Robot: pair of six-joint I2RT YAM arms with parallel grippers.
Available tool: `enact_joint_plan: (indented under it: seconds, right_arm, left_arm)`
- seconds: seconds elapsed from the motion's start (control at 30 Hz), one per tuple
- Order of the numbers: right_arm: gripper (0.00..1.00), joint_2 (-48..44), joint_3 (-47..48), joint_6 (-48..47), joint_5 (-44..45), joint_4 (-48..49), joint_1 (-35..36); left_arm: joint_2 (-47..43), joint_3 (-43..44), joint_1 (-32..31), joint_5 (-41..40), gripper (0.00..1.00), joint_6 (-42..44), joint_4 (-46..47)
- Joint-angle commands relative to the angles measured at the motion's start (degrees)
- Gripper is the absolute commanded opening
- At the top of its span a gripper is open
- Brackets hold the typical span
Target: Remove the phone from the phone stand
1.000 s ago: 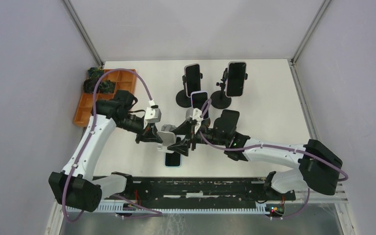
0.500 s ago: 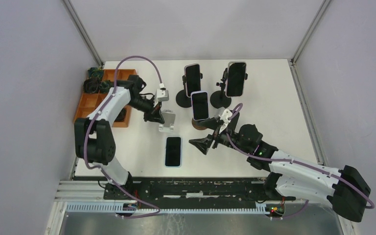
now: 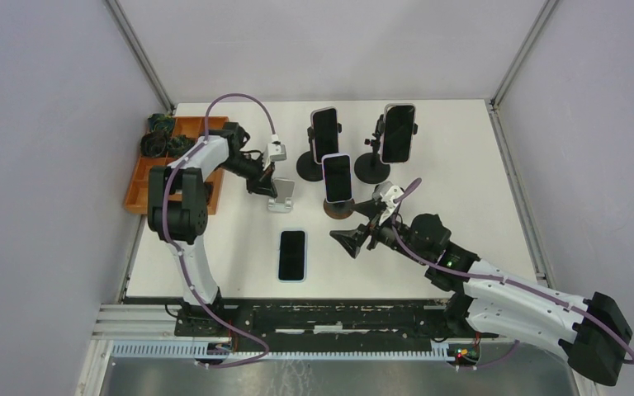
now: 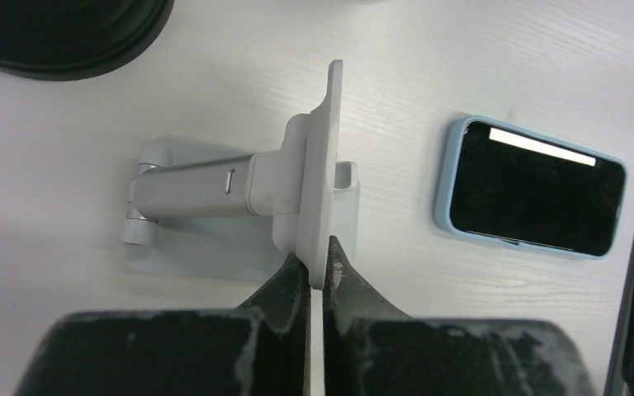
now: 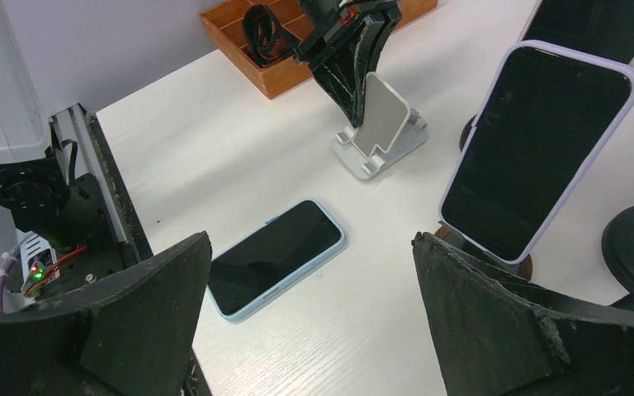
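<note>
Looking from your side outward, the blue-cased phone (image 3: 293, 255) lies flat on the surface (image 3: 462, 165), off its stand, with its long axis running away from you. Your right fingers (image 5: 132, 330), spread wide and holding nothing, hover just right of it and are the nearer pair. Farther back, your left fingers (image 4: 285, 289) pinch the upright plate of the silver stand (image 4: 215, 177), apart from the phone.
</note>
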Motion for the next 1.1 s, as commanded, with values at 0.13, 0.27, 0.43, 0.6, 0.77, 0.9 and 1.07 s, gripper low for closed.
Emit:
enact_joint_plan:
  seconds: [0.13,0.27,0.43,0.6,0.77,0.9,1.07]
  right_arm:
    - [0.98,-0.7,-0.4,0.7,2.2,-0.5,-0.6]
    - [0.98,-0.6,0.2,1.1,2.1,-0.7,-0.7]
    - [0.98,-0.6,0.9,1.3,2.3,-1.3,-0.9]
    - [0.98,-0.1,2.0,1.4,2.6,-2.0,-1.0]
    - [0.98,-0.1,3.0,1.2,3.0,-2.9,-1.3]
    - [0.98,0.0,4.0,1.2,2.2,-3.5,-2.0]
    - [0.98,0.3,5.0,1.9,0.2,-3.6,-3.0]
  left_arm:
    - [1.4,3.1,1.6,0.5,0.02,0.0,2.3]
    - [0.9,2.2,2.5,0.3,0.03,0.6,2.4]
    - [-0.3,0.3,3.2,0.1,0.36,0.7,2.0]
    - [-3.4,-1.0,3.5,-0.3,0.91,0.3,1.9]
    - [-9.2,1.4,4.0,-1.3,1.00,-2.8,0.0]
    - [-13.6,10.2,3.9,-0.5,1.00,-6.8,-10.1]
    - [-17.1,18.5,5.0,-3.2,1.00,2.8,-25.7]
